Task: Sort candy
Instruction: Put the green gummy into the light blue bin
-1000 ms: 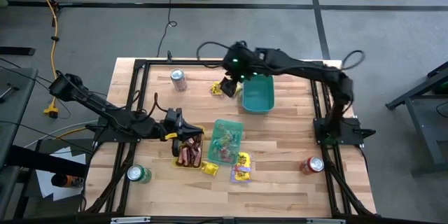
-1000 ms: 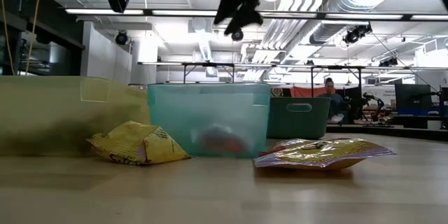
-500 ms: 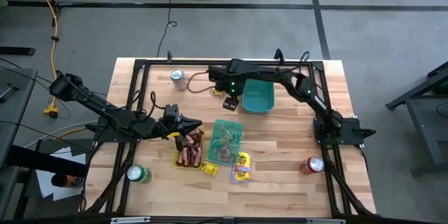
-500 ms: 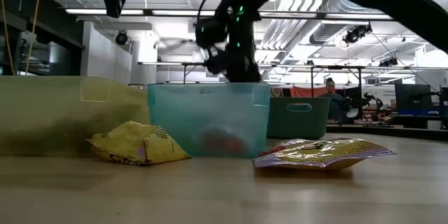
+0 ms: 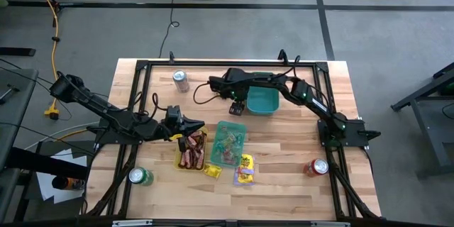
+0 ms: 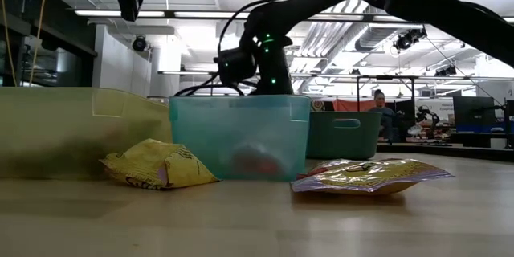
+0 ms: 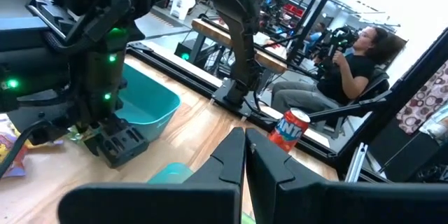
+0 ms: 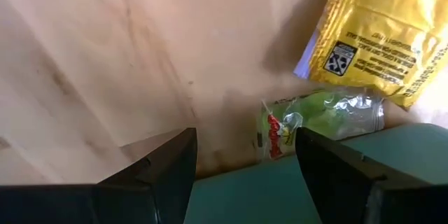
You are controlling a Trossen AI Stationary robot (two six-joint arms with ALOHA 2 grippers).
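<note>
The right hand is lowered to the wooden table with its two dark fingers spread wide and nothing gripped between them. Directly ahead of that hand, in its gap, a small green clear-wrapped sweet lies on the wood, touching the rim of the teal rectangular plastic tray. Just beyond the sweet a bright yellow foil packet lies flat. A second, deeper teal plastic tray stands right beside the hand.

The left hand is fully closed and empty, hovering at the far edge of the yellow rectangular plastic tray, in which dark red-brown wrapped bars are piled. Beside that hand, the flat teal tray is seen in the high view to hold small pale pink and green pieces. Nearer the table's front edge, two more yellow packets lie on the wood, past both trays.

An orange drink can stands well away from the left hand, with a seated person behind the table.
</note>
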